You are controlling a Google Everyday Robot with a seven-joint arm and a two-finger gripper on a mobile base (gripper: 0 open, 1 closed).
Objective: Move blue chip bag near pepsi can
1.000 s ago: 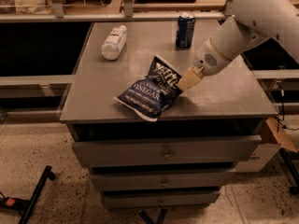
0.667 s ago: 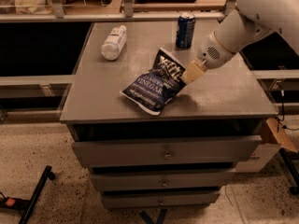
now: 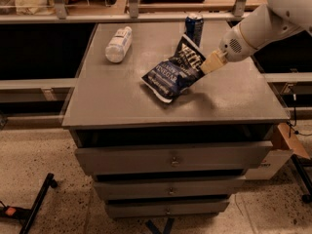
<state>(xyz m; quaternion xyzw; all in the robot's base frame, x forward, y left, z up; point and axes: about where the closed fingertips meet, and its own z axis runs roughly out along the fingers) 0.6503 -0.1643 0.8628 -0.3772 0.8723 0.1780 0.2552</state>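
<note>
The blue chip bag (image 3: 174,70), crumpled navy foil with white lettering, hangs tilted over the middle of the grey cabinet top (image 3: 122,96). My gripper (image 3: 207,65) is shut on the bag's right edge and holds it lifted, its lower left corner close to the surface. The pepsi can (image 3: 194,27), dark blue with a silver top, stands upright at the back of the top, just behind the bag's upper corner. My white arm comes in from the upper right.
A clear plastic bottle with a white label (image 3: 119,44) lies on its side at the back left. Below the top are several closed drawers (image 3: 170,159). A shelf rail (image 3: 146,17) runs behind the cabinet. A cardboard box (image 3: 285,140) sits at the right.
My gripper has carried the bag up and toward the back right, closer to the pepsi can. The bottle and the can have not moved.
</note>
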